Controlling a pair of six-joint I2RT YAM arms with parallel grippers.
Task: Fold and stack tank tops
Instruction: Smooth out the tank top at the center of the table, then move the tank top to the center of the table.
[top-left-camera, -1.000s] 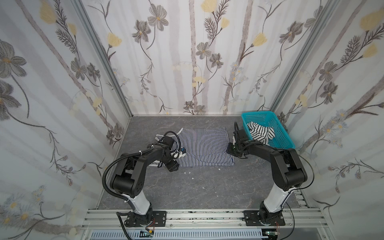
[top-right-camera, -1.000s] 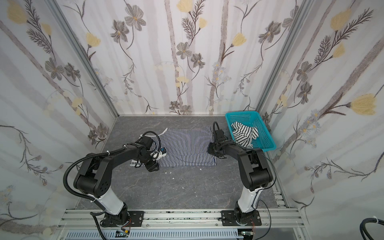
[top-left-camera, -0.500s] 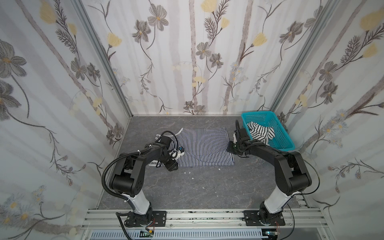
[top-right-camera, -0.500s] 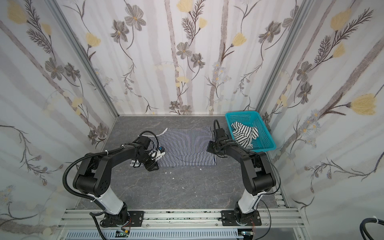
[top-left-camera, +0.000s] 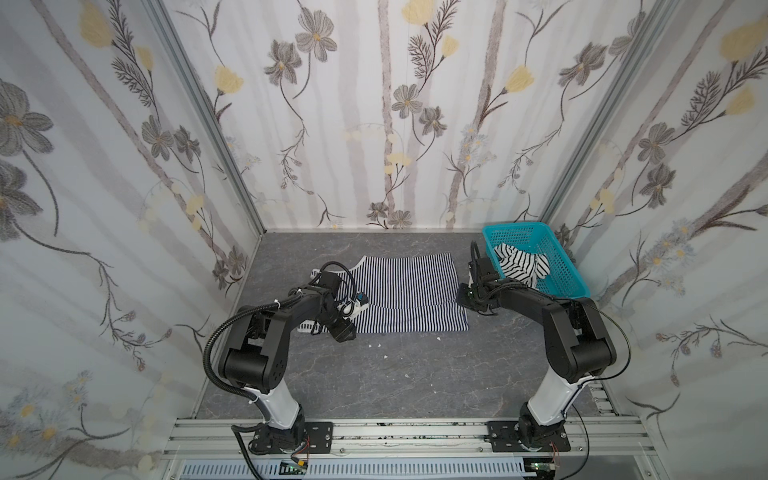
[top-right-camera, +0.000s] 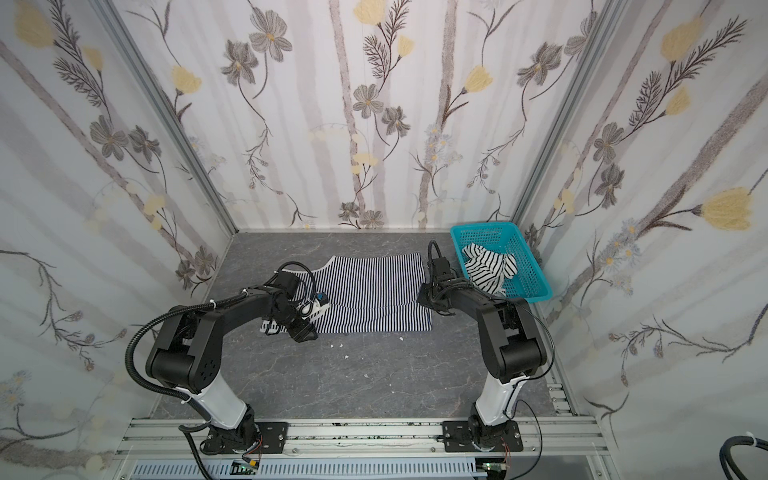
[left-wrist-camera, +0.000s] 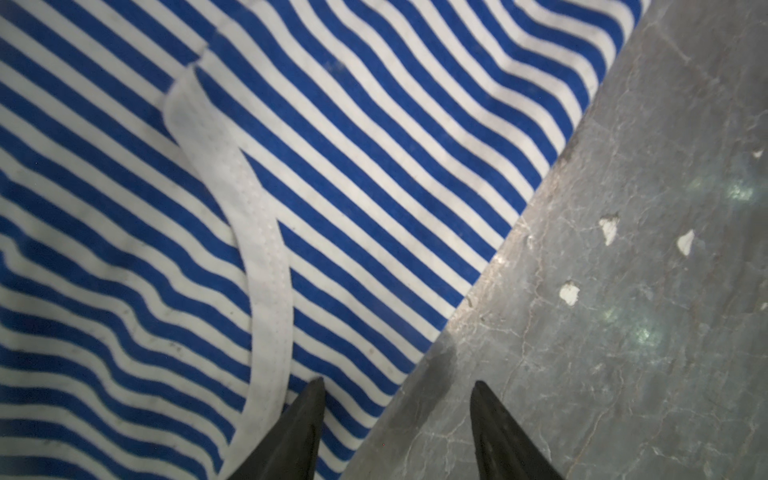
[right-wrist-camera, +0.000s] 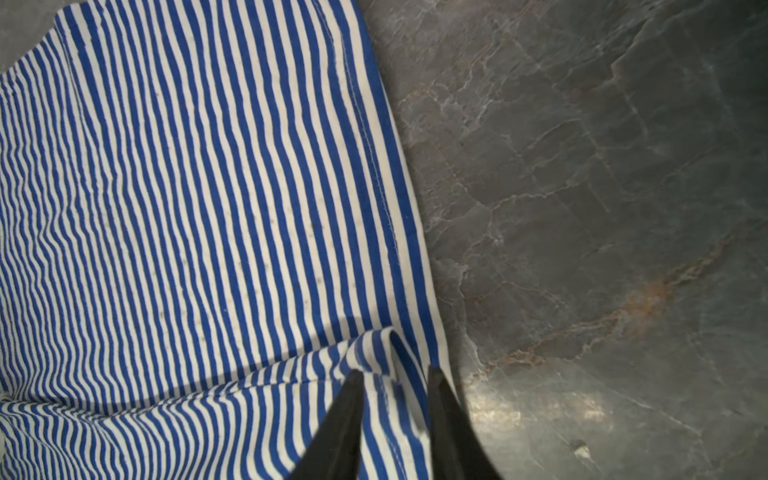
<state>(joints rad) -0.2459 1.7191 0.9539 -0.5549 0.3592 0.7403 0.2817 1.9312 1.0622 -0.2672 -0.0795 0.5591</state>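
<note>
Navy-and-white fine-striped tank top (top-left-camera: 407, 291) lies spread on the grey marbled table (top-left-camera: 374, 374) beside the turquoise perforated plastic basket (top-left-camera: 515, 227), which holds the white black-striped tank top (top-left-camera: 519, 266). Left gripper (left-wrist-camera: 397, 382), at the edge far from the basket, jaws spread; right gripper (right-wrist-camera: 392, 374), basket side, jaws slightly parted astride a raised fold (right-wrist-camera: 386, 336).

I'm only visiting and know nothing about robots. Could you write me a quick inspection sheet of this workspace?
Surface: grey marbled table.
Job's things: fine-striped tank top spread on the table; wide-striped tank top crumpled in the turquoise basket.
Clutter: small white specks on the table.
Grippers: left gripper open over the fine-striped top's edge; right gripper astride a raised fold at its hem, grip unclear.
Cables: black hose loops beside the left arm.
Surroundings: floral panels on three sides; metal rail in front.
</note>
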